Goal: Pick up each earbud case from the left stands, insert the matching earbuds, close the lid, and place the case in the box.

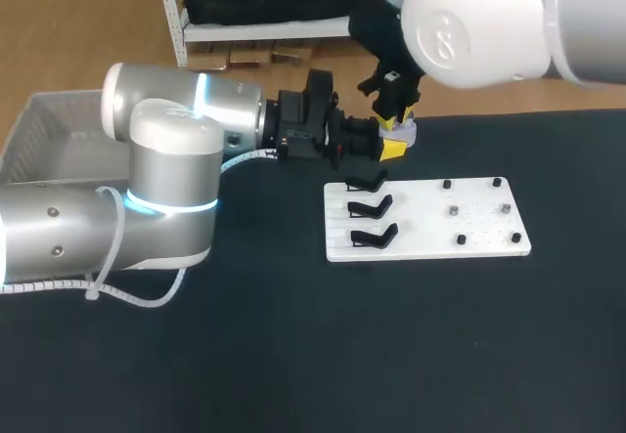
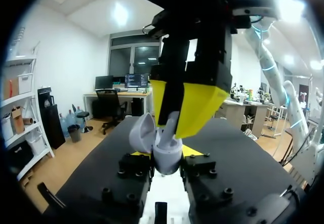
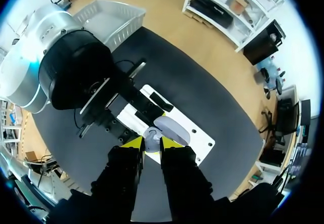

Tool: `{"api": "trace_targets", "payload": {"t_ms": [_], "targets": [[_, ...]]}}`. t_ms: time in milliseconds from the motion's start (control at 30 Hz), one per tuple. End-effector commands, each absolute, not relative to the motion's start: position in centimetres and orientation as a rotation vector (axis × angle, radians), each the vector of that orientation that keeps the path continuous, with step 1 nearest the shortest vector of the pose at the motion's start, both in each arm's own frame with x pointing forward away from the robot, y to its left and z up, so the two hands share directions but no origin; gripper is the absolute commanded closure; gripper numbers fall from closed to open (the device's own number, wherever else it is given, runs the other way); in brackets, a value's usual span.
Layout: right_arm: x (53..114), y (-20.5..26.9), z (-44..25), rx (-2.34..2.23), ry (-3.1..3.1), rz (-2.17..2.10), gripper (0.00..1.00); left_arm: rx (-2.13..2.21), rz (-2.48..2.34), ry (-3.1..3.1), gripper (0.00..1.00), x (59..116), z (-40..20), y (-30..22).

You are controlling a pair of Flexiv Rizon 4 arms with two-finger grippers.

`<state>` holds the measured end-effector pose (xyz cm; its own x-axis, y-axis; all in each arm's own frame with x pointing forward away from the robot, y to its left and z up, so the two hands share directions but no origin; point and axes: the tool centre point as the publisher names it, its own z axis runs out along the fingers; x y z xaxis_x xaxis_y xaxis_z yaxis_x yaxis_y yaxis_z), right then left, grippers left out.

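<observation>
Left hand (image 1: 387,147) is clamped on the open earbud case (image 2: 163,150), over by the far edge of the bench (image 1: 293,355). Right hand (image 3: 152,144) hangs straight down onto the case, and I can't tell if it's gripping anything.

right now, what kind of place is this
Likely a robot lab bench set for an assembly trial: left gripper and right gripper meet at an open earbud case over a black table, by a white board with black stands and a mesh box.
</observation>
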<state>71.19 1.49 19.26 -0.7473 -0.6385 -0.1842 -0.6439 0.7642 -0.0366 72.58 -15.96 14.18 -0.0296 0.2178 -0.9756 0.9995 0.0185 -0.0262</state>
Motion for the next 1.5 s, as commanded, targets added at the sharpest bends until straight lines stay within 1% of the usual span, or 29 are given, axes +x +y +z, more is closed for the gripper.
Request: {"api": "trace_targets", "payload": {"t_ms": [33, 100, 267, 500, 667, 800, 900, 1067, 1300, 1367, 1500], "targets": [[71.1, 1.6, 19.0, -1.012, 2.771, 0.036, 0.75, 1.339, -1.106, 1.389, 1.0, 72.6, 14.3, -16.0], [71.1, 1.6, 19.0, -1.009, 2.77, 0.036, 0.71, 1.339, -1.106, 1.389, 1.0, 72.6, 14.3, -16.0], [71.1, 1.6, 19.2, -0.998, 2.764, 0.038, 0.66, 1.339, -1.106, 1.389, 1.0, 72.6, 14.3, -16.0], [71.3, 1.6, 19.5, -0.987, 2.759, 0.035, 0.64, 1.339, -1.106, 1.389, 1.0, 72.6, 14.3, -16.0], [71.3, 1.6, 19.6, -0.979, 2.758, 0.031, 0.65, 1.339, -1.106, 1.389, 1.0, 72.6, 14.3, -16.0], [71.0, 1.5, 21.1, -0.972, 2.738, 0.036, 0.65, 1.339, -1.106, 1.389, 1.0, 72.6, 14.3, -16.0], [71.1, 1.5, 22.6, -0.923, 2.726, 0.107, 0.63, 1.339, -1.106, 1.389, 1.0, 72.6, 14.3, -16.0], [74.0, 1.7, 22.7, -0.79, 2.72, 0.184, 0.6, 1.339, -1.106, 1.389, 1.0, 72.6, 14.3, -16.0], [78.2, 1.4, 19.8, -0.615, 2.746, 0.169, 0.6, 1.339, -1.106, 1.389, 1.0, 72.6, 14.3, -16.0], [78.9, 1.0, 18.7, -0.572, 2.76, 0.158, 0.58, 1.339, -1.106, 1.389, 1.0, 72.6, 14.3, -16.0], [78.9, -0.1, 17.7, -0.522, 2.797, 0.146, 0.6, 1.339, -1.106, 1.389, 1.0, 72.6, 14.3, -16.0]]}}
